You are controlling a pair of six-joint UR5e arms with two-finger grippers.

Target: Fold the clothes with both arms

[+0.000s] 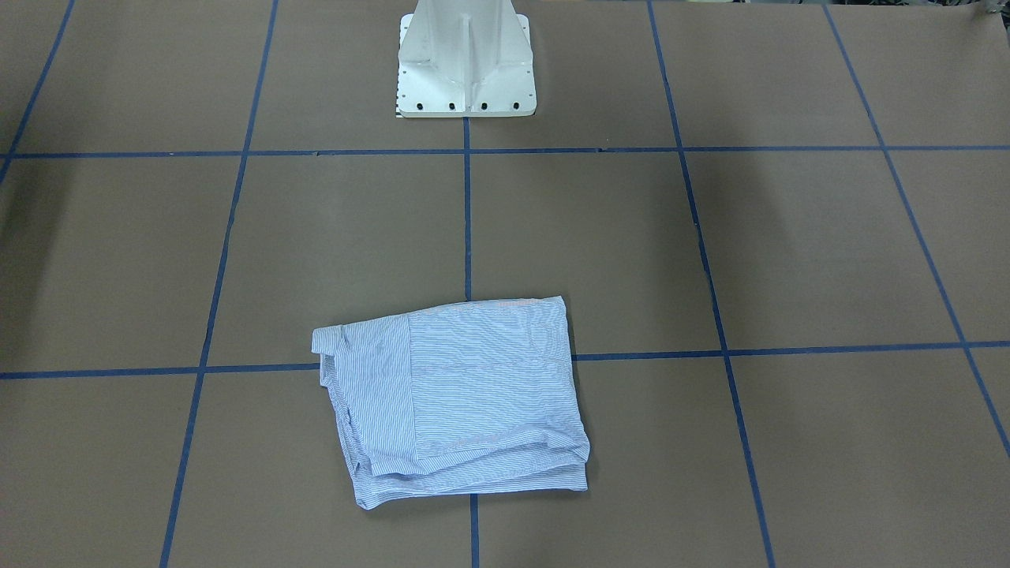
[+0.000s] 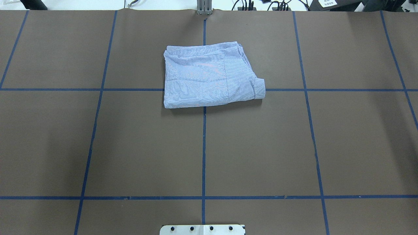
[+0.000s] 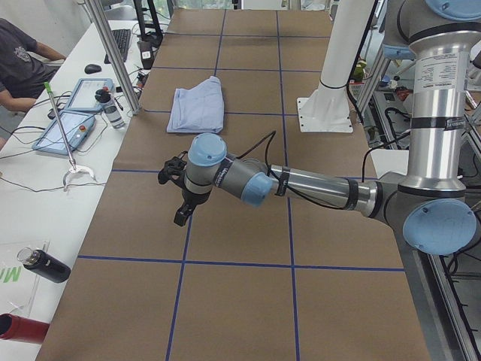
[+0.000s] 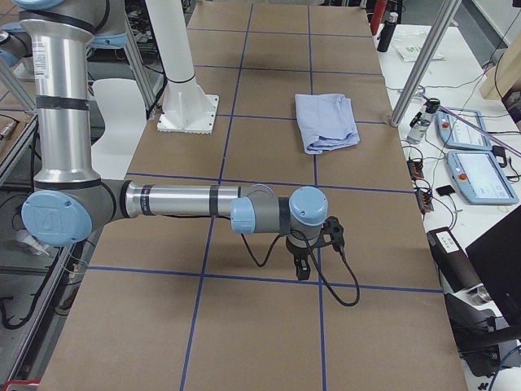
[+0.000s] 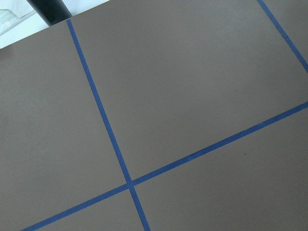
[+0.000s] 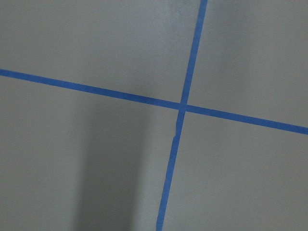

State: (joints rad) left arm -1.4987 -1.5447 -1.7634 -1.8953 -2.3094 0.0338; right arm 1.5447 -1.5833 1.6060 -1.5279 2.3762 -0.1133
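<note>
Grippers: the left gripper (image 3: 180,216) and right gripper (image 4: 303,269) are showing only in the side views, with their fingers apart.
Shirt (image 2: 209,76): is lying folded in a rough rectangle across the centre tape line (image 2: 203,147), well apart from both grippers.
Texture: fine blue-and-white stripes, with stacked layers showing at one edge.
Table (image 2: 130,147): matte brown.
</note>
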